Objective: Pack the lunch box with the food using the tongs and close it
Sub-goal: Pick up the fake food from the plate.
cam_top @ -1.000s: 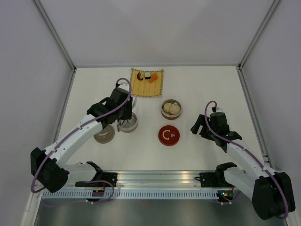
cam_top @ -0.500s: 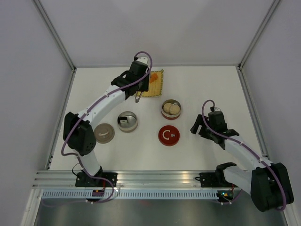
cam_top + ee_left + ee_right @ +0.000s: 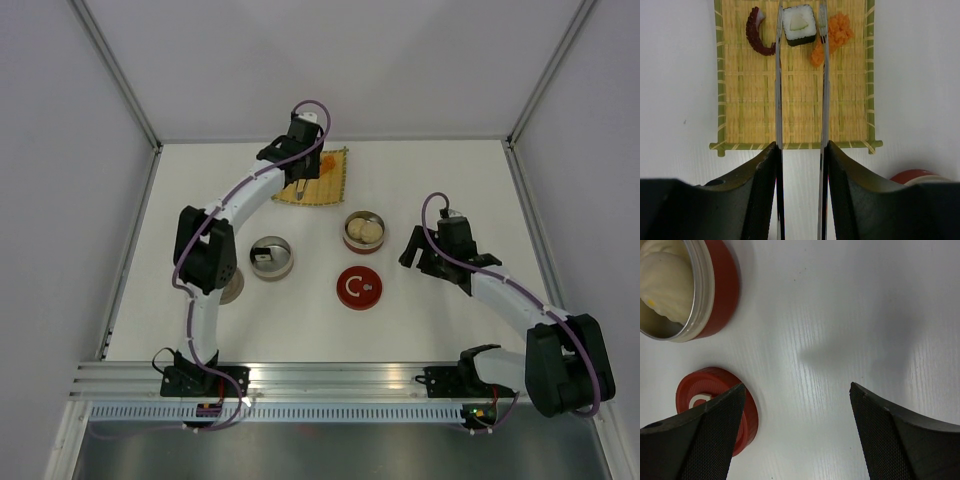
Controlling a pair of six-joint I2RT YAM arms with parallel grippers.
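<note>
Over the mat (image 3: 740,100), the tongs (image 3: 778,100) are clamped in the left gripper (image 3: 800,155), with their tips set either side of the roll (image 3: 799,24) and seemingly not touching it. The orange piece (image 3: 832,37) and the dark piece (image 3: 756,35) are laid beside it. The right gripper (image 3: 797,405) is held wide apart near the lid (image 3: 700,395) and the tin (image 3: 722,285) of buns (image 3: 667,282).

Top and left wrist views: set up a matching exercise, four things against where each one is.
Things:
1. buns
2. red lid
3. tongs
4. orange piece

Places:
A. lying on the mat
B. in the left gripper
C. in the red tin
D. flat on the table

Pairs: 1-C, 2-D, 3-B, 4-A
</note>
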